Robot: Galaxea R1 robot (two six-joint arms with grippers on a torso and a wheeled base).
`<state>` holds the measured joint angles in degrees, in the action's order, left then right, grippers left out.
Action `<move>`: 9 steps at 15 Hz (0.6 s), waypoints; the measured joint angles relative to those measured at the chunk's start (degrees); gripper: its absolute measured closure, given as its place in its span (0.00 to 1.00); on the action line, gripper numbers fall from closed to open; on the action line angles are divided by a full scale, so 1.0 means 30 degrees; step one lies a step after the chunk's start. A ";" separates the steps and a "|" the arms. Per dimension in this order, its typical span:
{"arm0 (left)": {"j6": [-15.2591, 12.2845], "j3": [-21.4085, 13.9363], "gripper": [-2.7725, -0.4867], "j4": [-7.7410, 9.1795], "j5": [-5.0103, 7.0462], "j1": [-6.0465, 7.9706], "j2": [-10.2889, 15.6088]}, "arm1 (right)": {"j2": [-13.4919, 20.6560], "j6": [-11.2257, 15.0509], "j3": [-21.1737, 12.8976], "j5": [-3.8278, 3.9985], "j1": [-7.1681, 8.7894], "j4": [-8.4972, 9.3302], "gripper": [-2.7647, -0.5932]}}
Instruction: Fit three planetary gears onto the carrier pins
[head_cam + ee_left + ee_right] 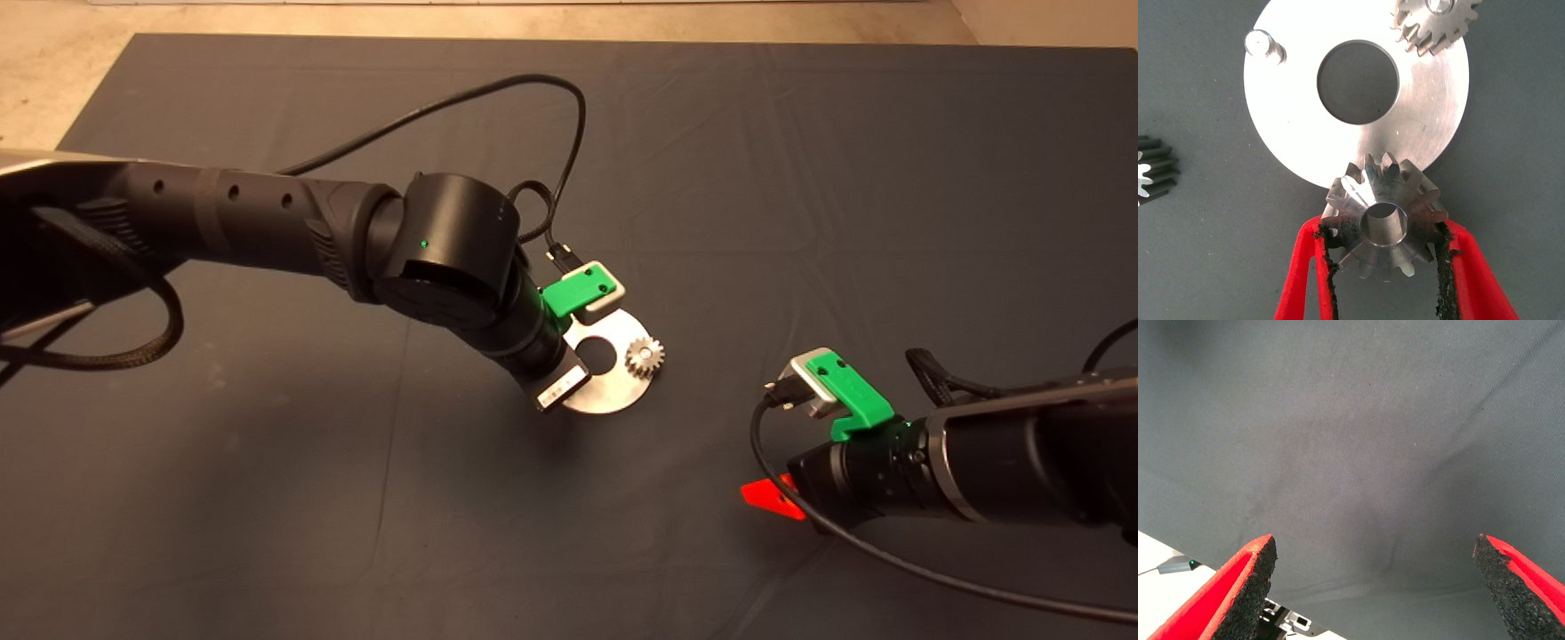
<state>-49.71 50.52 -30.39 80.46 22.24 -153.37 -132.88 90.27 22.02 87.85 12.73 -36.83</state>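
In the left wrist view the shiny carrier disc (1281,120) lies flat on the mat. One planetary gear (1438,23) sits on a pin at the disc's rim. A second carrier pin (1261,44) stands bare. My left gripper (1385,232) is shut on another planetary gear (1385,217), which is over the disc's near edge; whether a pin is inside its hole I cannot tell. A dark gear (1153,175) lies on the mat beside the disc. From above, the left wrist covers part of the disc (613,396); the mounted gear (645,357) shows.
My right gripper (1375,550) hangs open over bare mat at the lower right, one red finger (770,498) showing from above. The left arm's black cable (569,142) loops over the mat behind the disc. Pale floor borders the mat's far left.
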 joint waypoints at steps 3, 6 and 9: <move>0.0000 0.0012 0.95 -0.0390 0.0073 -0.0016 -0.0382 | -0.0028 -0.0008 0.0000 0.0000 0.0007 0.0000 0.26; 0.0000 0.0012 0.95 -0.0387 -0.0037 -0.0305 -0.0890 | -0.0049 -0.0008 0.0000 0.0000 0.0000 0.0000 0.26; 0.0000 0.0028 0.95 -0.0472 0.0019 -0.0526 -0.0817 | -0.0057 -0.0008 0.0000 0.0008 0.0008 0.0000 0.26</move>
<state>-49.71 50.60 -31.81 80.51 20.66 -155.82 -133.05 90.25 22.02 87.87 12.75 -36.83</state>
